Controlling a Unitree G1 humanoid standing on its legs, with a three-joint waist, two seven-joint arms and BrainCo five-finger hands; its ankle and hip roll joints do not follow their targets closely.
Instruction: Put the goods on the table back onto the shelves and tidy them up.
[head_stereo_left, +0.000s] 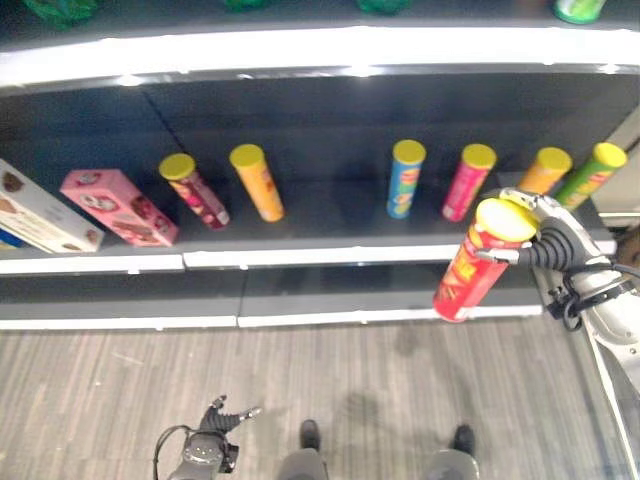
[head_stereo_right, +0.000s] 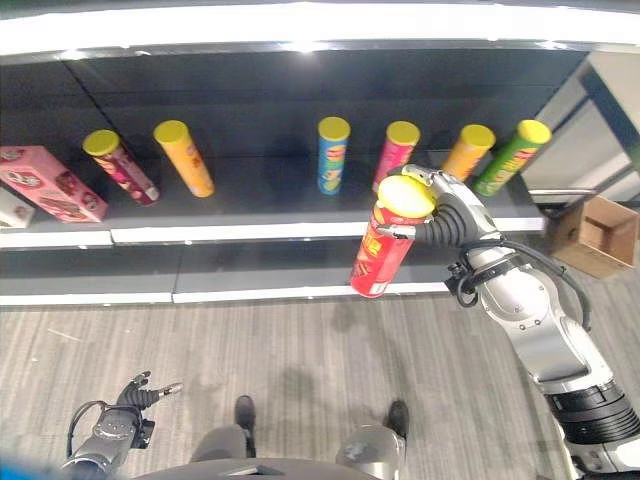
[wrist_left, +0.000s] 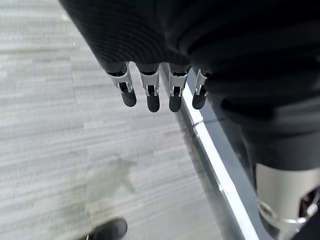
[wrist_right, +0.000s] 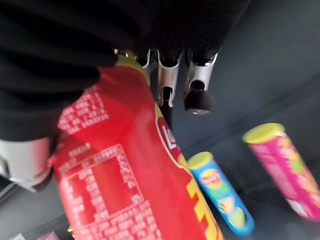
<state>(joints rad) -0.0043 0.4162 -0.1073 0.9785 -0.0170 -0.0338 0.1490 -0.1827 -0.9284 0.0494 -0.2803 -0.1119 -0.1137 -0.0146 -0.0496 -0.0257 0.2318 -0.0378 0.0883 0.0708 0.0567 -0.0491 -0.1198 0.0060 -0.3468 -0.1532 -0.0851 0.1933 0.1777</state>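
Observation:
My right hand (head_stereo_right: 452, 215) is shut on a red chip can (head_stereo_right: 385, 245) with a yellow lid, held tilted in the air in front of the dark shelf (head_stereo_right: 260, 205). In the right wrist view the red can (wrist_right: 130, 185) lies across the palm with the fingers (wrist_right: 197, 90) curled past it. Behind it on the shelf stand a blue can (head_stereo_right: 331, 155), a pink can (head_stereo_right: 395, 152), an orange can (head_stereo_right: 466, 150) and a green can (head_stereo_right: 510, 155). My left hand (head_stereo_left: 218, 425) hangs low over the floor, its fingers (wrist_left: 150, 92) relaxed and holding nothing.
Further left on the shelf stand a dark red can (head_stereo_left: 193, 190), an orange-yellow can (head_stereo_left: 257, 181), a pink box (head_stereo_left: 118, 206) and a white box (head_stereo_left: 35, 215). A cardboard box (head_stereo_right: 596, 232) sits on the floor at the right. A lower shelf edge (head_stereo_left: 240, 320) runs below.

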